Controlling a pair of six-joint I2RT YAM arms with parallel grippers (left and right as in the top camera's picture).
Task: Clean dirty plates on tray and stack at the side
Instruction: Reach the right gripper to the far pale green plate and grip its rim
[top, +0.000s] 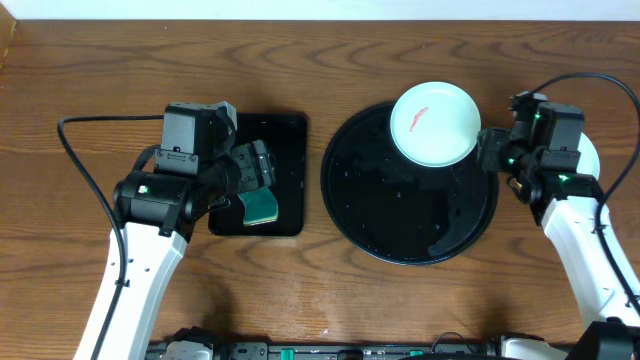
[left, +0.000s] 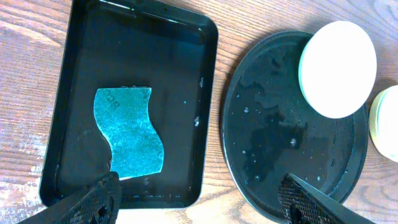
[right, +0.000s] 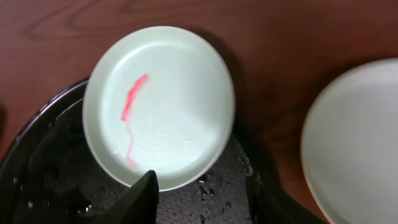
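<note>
Far left of the overhead view, the left gripper (left: 202, 182) hangs above a small rectangular tray (left: 74, 74), its jaws wide apart and empty. A teal sponge (left: 127, 132) lies flat in that tray.

In the centre sits the round black tray (top: 400, 215), wet with droplets. At its upper right lies a pale mint plate (top: 435, 123) with a red smear (right: 132, 96), its edge overlapping the tray's rim.

To the right, the right gripper (right: 200, 186) hovers just beside this plate, jaws apart and holding nothing. At far right a second plate (right: 354, 143) rests on the wooden table (top: 100, 60), off the tray and partly hidden by the arm.

Risk: the smeared plate looks glossy and wet and is perched on the rim. A shallow pinch could slip, or a nudge could slide it onto the wood.

Count: two plates are visible, and I cannot tell whether a third lies under the far one. There is one round tray, one rectangular tray, one sponge and two grippers.
</note>
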